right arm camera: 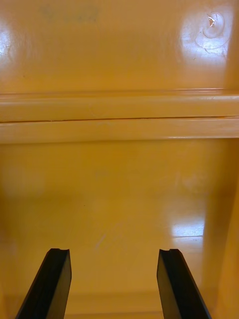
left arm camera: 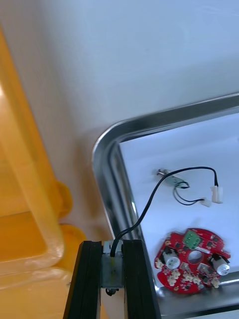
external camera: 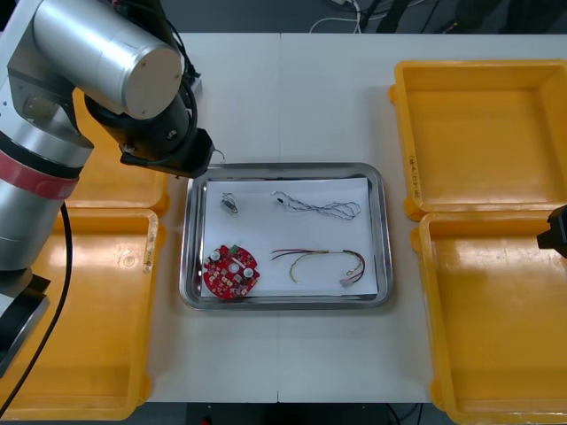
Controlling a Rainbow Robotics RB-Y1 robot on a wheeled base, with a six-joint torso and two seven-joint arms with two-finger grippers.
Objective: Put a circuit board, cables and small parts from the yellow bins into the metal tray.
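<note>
My left gripper (external camera: 200, 165) hangs over the far left corner of the metal tray (external camera: 383, 232). In the left wrist view this gripper (left arm camera: 112, 247) is shut on a small metal part at the end of a black cable (left arm camera: 149, 202), which loops out above the tray rim (left arm camera: 106, 160) toward its white plugs. On the tray's white inside lie a red circuit board (external camera: 232, 272), a small metal part (external camera: 229, 204), a twisted black and white cable (external camera: 315, 207) and a red and yellow cable (external camera: 322, 260). My right gripper (right arm camera: 113, 284) stands open over bare yellow bin floor at the table's right edge (external camera: 555, 232).
Two yellow bins sit on the left (external camera: 80, 319) (external camera: 120, 181), partly under my left arm. Two more on the right (external camera: 483, 128) (external camera: 496, 319) look bare inside. Light table shows around the tray and in front of it.
</note>
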